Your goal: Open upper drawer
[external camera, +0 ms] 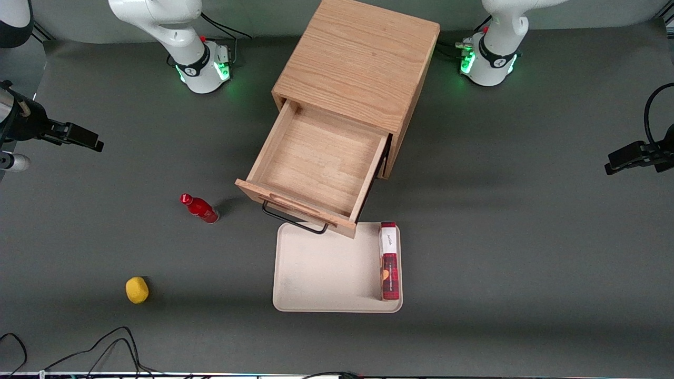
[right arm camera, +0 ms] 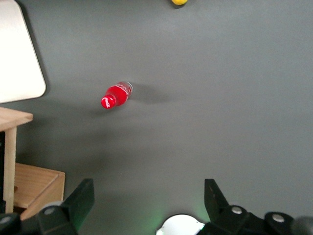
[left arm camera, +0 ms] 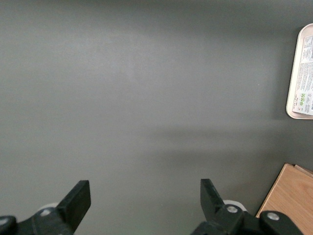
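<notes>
The wooden cabinet (external camera: pixel 358 58) stands mid-table. Its upper drawer (external camera: pixel 321 158) is pulled far out toward the front camera and is empty inside. Its thin black bar handle (external camera: pixel 292 220) hangs over the edge of a beige tray. The lower drawer is hidden beneath it. My right gripper (external camera: pixel 87 139) is open and empty. It hovers well off to the working arm's end of the table, apart from the cabinet. In the right wrist view the gripper (right arm camera: pixel 146 188) has bare table between its fingers, and a wooden corner of the drawer (right arm camera: pixel 12 120) shows at the frame's edge.
A beige tray (external camera: pixel 326 268) lies in front of the drawer with a red box (external camera: pixel 389 260) on edge in it. A red bottle (external camera: pixel 200 209) lies beside the drawer front, also seen from the right wrist (right arm camera: pixel 116 95). A yellow object (external camera: pixel 137 290) sits nearer the front camera.
</notes>
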You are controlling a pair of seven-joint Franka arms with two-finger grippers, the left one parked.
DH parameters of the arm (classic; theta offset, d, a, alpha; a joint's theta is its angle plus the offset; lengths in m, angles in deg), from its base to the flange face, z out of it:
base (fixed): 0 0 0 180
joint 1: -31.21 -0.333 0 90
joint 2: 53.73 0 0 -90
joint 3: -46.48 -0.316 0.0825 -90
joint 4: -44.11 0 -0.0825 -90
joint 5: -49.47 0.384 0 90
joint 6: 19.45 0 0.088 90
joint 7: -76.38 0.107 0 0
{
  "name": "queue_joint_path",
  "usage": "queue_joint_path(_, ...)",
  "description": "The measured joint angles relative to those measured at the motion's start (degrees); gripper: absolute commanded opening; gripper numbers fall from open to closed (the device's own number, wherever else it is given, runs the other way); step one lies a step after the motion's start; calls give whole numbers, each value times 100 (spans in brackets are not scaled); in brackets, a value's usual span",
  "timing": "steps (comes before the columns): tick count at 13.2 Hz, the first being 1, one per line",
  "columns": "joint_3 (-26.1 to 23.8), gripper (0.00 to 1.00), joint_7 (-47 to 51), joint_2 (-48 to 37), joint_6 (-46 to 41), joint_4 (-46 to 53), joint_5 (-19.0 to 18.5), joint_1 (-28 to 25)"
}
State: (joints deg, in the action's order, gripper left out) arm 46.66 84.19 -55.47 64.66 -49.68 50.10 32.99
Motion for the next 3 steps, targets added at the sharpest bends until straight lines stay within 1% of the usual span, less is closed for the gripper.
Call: queue_joint_path(3, 0, 100, -248, -9, -29, -2, 0, 50)
